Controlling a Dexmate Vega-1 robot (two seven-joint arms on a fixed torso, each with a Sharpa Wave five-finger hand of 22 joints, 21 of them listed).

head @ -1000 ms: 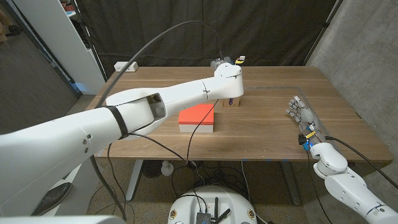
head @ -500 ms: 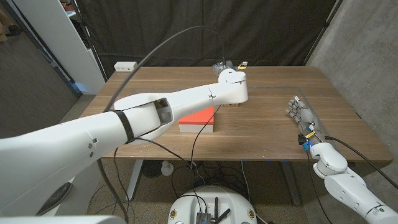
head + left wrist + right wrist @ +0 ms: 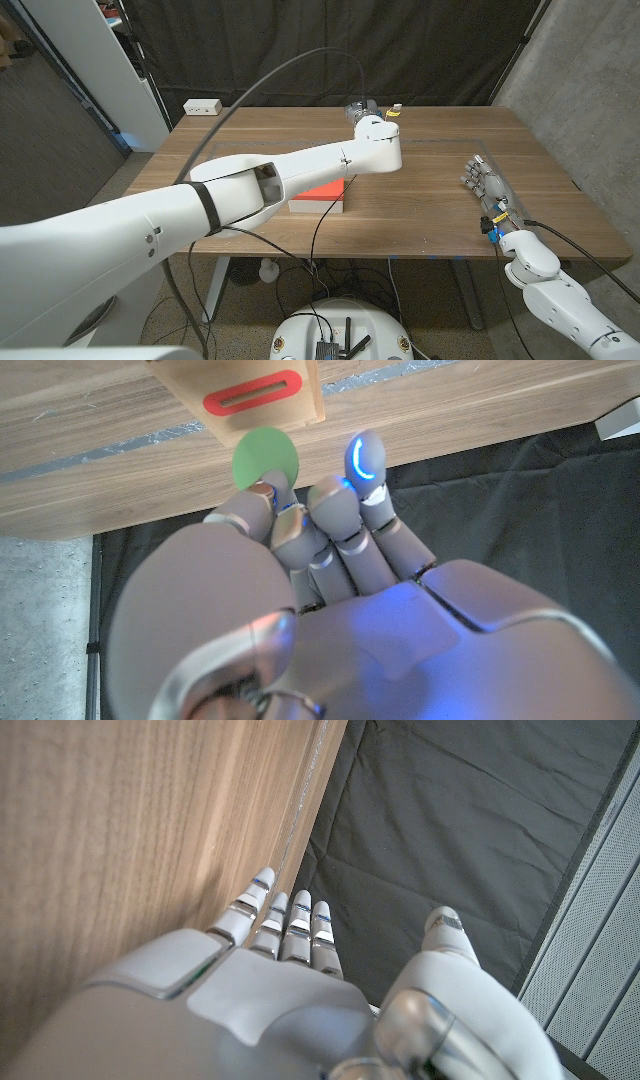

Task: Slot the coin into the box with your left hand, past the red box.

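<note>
**Left hand holds the green coin close to the slotted box**

The left hand (image 3: 330, 610) pinches a green coin (image 3: 266, 457) at its fingertips, the other fingers (image 3: 366, 460) curled in close beside it. In the left wrist view the coin sits just short of the wooden box (image 3: 240, 390), overlapping the box's near edge in the picture; whether it touches the box cannot be told. The box carries a red-rimmed slot (image 3: 255, 393) on the face turned toward the hand, and the coin lies just beside that slot, not in it.

In the head view the left arm (image 3: 290, 172) reaches across the table (image 3: 440, 210) and passes over the red box (image 3: 322, 198), covering most of it. The wrist is beyond the red box, on the side away from the robot, and hides the wooden box there.

The right hand (image 3: 487, 186) is well to the right of the red box, near the table's right edge, holding nothing. Its fingers (image 3: 285, 920) are straight and side by side, with the thumb held apart from them.

A white power strip (image 3: 203, 106) lies at the far left corner of the table, well away from the red box.
</note>
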